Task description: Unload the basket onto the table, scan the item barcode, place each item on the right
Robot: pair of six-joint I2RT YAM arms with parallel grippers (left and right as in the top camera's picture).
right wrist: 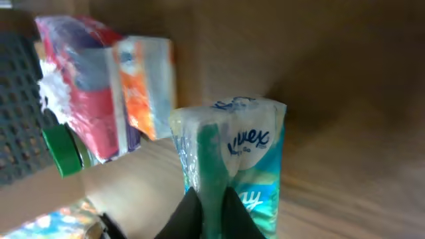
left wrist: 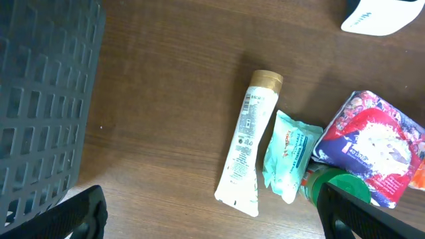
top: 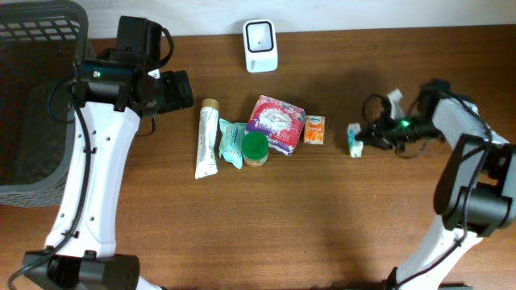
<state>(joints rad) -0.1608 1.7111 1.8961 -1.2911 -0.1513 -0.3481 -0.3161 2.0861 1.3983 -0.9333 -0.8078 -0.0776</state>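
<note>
**STEP IN HAND: ITEM GRASPED, PRESENTATION TO SCANNER PENDING**

1. Item location. The Kleenex tissue pack (right wrist: 232,159) is at the right side of the table (top: 242,234). It is well apart from the scanner (top: 260,45), which stands at the far edge near the centre. Whether the pack rests on the table or is just clear of it cannot be told.

2. Right gripper. The right gripper (right wrist: 207,214) is closed narrow on 1 edge of the pack. The right wrist view shows both fingers (right wrist: 179,222) pinching the wrapper, with the branded face toward the camera.

3. Left gripper. The left gripper (top: 173,90) stands wide and holds nothing. It sits between the basket (top: 40,89) and the tube (top: 207,137).

4. Other items. The tube, a teal pouch (top: 232,142), a green-capped jar (top: 255,147), a red and purple packet (top: 276,121) and an orange packet (top: 314,130) lie grouped at the centre.

5. Status. The pick appears complete and the scan is not yet done.

6. Next move. Carry the pack to the scanner, passing clear of the central group. No barcode is visible in any view, so a wrist rotation will probably be needed to face it to the scanner window. The grip is on a thin edge of a soft pack, so move gently to avoid slip
</note>
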